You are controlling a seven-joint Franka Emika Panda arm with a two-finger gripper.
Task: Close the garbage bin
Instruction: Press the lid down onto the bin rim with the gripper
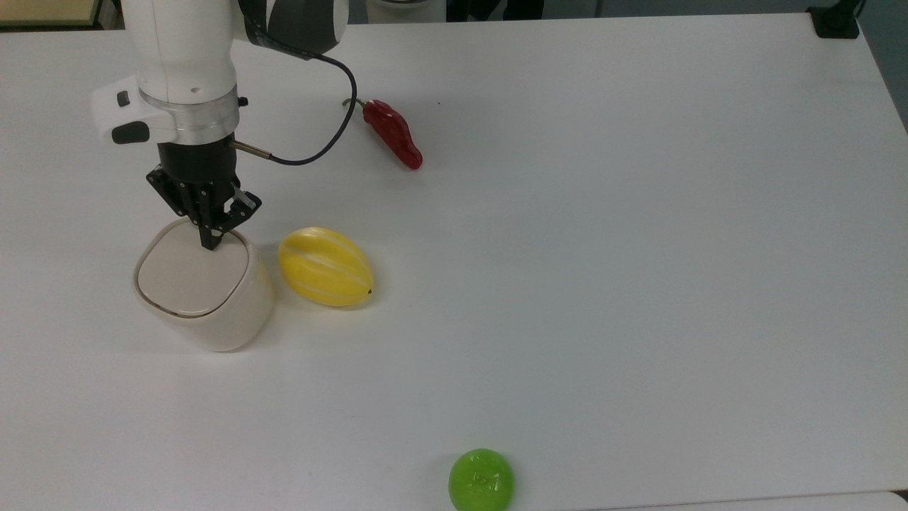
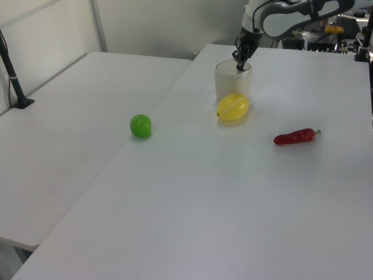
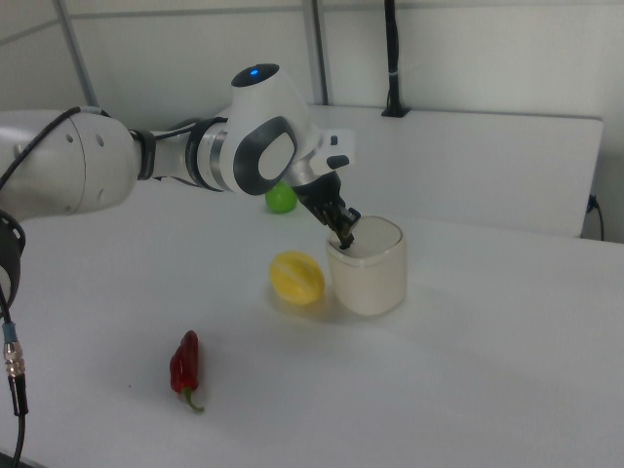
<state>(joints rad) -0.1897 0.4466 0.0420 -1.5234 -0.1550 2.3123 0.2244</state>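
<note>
Black two-finger gripper (image 1: 210, 243) pressed together, tip resting on flat lid of cream rounded-square plastic garbage bin (image 1: 213, 312); lid down; ribbed yellow melon (image 1: 325, 267) just beside bin

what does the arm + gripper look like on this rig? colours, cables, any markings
White glossy arm with dark grey joint sections and a blue light on the top of one joint cap. At the wrist, a silver metal ring and a white flange with black buttons. The gripper is small, black, with a linkage-style frame and slim fingers. A thin black cable loops from the arm to a brass-coloured plug beside the gripper mount.
</note>
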